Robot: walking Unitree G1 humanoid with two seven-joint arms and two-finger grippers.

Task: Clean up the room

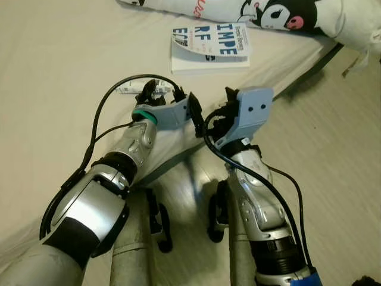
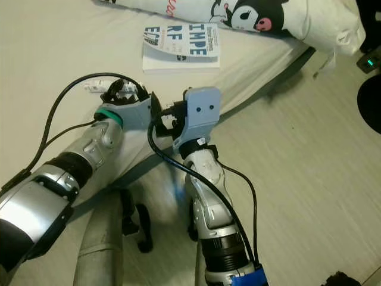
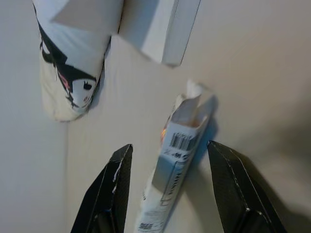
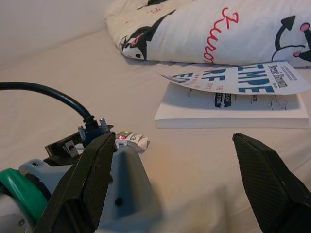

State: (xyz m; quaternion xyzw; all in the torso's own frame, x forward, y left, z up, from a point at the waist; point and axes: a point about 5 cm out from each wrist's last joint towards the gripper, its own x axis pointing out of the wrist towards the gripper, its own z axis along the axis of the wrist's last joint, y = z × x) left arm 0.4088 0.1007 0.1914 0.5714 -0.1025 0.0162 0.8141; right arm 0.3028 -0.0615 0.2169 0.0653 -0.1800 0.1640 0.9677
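Observation:
A small crumpled white wrapper (image 3: 172, 165) with a barcode lies on the beige bed sheet (image 1: 59, 53). My left gripper (image 3: 170, 146) hangs just over it, open, one black finger (image 3: 114, 189) on each side of the wrapper and not closing on it. From the head the wrapper (image 1: 127, 89) pokes out to the left of that gripper (image 1: 152, 92). My right gripper (image 4: 173, 138) is open and holds nothing, beside the left wrist at the bed's edge. It points toward a white book (image 4: 233, 104) with blue lettering.
The book (image 1: 209, 47) lies further up the bed, and a long white cartoon-print pillow (image 1: 280, 13) lies beyond it. The bed's edge (image 1: 309, 71) runs diagonally; light wood floor (image 1: 339, 155) lies to the right. A dark round object (image 2: 372, 104) sits at the far right.

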